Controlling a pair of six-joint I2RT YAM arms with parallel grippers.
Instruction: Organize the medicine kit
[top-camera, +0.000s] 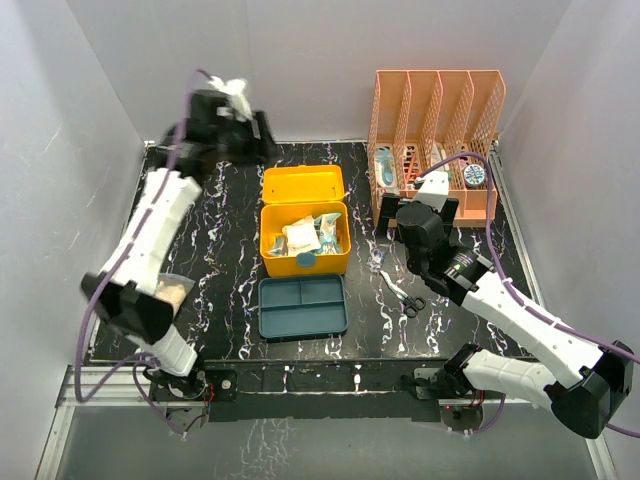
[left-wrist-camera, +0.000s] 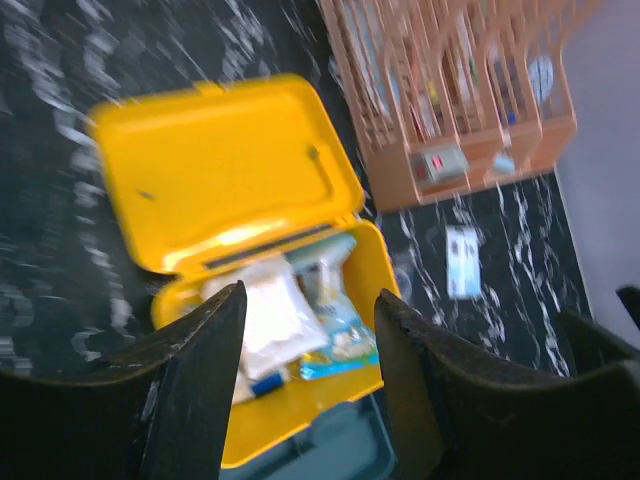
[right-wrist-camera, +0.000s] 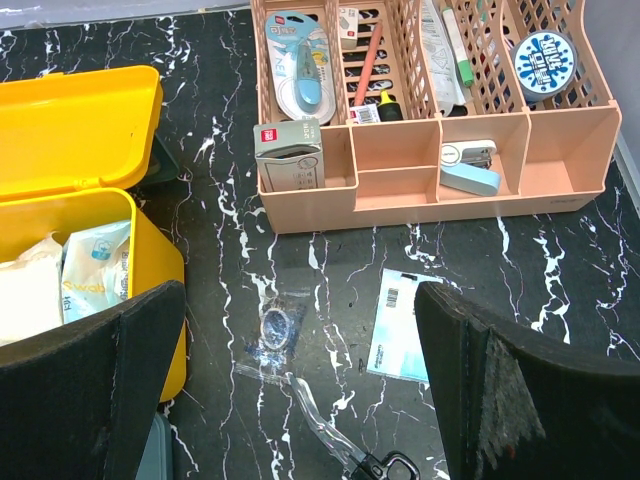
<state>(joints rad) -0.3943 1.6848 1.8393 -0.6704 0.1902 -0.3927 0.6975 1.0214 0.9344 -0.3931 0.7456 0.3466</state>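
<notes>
The medicine kit (top-camera: 335, 262) stands open mid-table, its yellow lid (top-camera: 303, 185) leaning back, with white and blue packets (top-camera: 305, 235) piled inside. Its teal divided tray (top-camera: 302, 306) lies on the table just in front of it. My left gripper (top-camera: 255, 130) hangs high at the back left; the blurred left wrist view shows it (left-wrist-camera: 310, 295) open and empty, with the kit (left-wrist-camera: 220, 165) below. My right gripper (top-camera: 392, 225) (right-wrist-camera: 300, 290) is open and empty between the kit (right-wrist-camera: 160, 270) and the rack. It hovers over a small clear bag (right-wrist-camera: 280, 325) and a light-blue packet (right-wrist-camera: 405, 325).
An orange mesh file rack (top-camera: 435, 140) (right-wrist-camera: 430, 190) with stationery stands at the back right. Scissors (top-camera: 405, 295) (right-wrist-camera: 340, 440) lie on the table right of the tray. A beige bagged item (top-camera: 175, 290) lies at the left beside my left arm. White walls enclose the table.
</notes>
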